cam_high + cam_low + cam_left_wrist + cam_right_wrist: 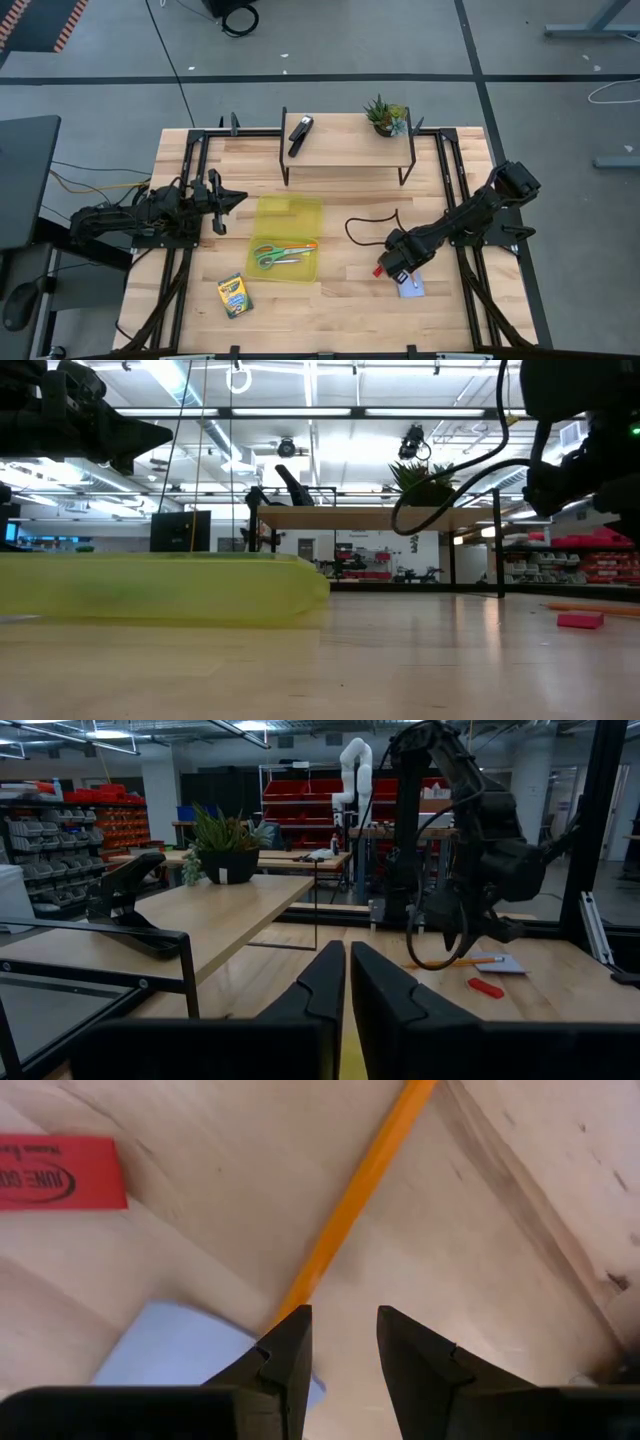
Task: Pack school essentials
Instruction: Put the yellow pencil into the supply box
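Over the pale blue notepad [170, 1345], right gripper [343, 1342] angled down, jaws spread beside yellow pencil [350, 1200], left gripper [347, 982] level, jaws pressed together

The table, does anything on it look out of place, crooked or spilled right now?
Nothing looks spilled or damaged. The yellow pencil lies slanted, one end resting on the pale blue notepad, with the small red piece beside them. The crayon box sits askew outside the yellow tray, which holds the scissors.

Green-handled scissors [272, 252] and an orange pen [300, 245] lie in the yellow tray [290, 212]; crayon box [235, 296] beside it. Pencil [350, 1200] crosses the blue notepad [180, 1350]; red piece [60, 1173] nearby.
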